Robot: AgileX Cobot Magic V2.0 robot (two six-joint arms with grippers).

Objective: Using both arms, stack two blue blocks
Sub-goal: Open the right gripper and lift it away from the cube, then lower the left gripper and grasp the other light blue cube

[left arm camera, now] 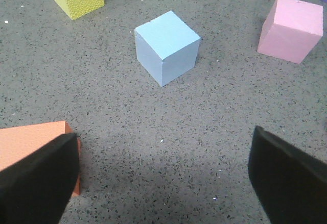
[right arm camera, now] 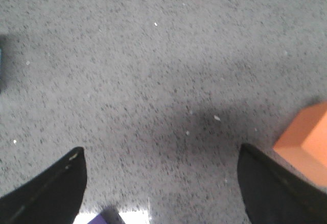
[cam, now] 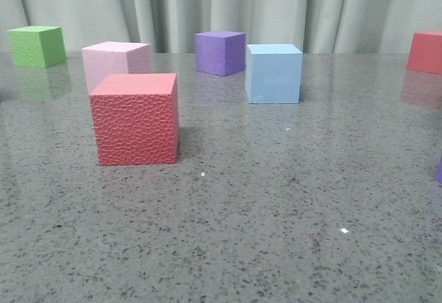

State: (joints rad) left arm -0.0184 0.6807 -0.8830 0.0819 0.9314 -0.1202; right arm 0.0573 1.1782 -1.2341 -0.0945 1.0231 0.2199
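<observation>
Both grippers hang wide apart over bare table (cam: 262,234), holding nothing: left gripper (left arm camera: 166,175), right gripper (right arm camera: 163,183). Past the left one, a blue block (left arm camera: 167,47) sits frame centre; the front view's blue block (cam: 274,73) stands right of centre, a red cube (cam: 135,118) nearer at left.
</observation>
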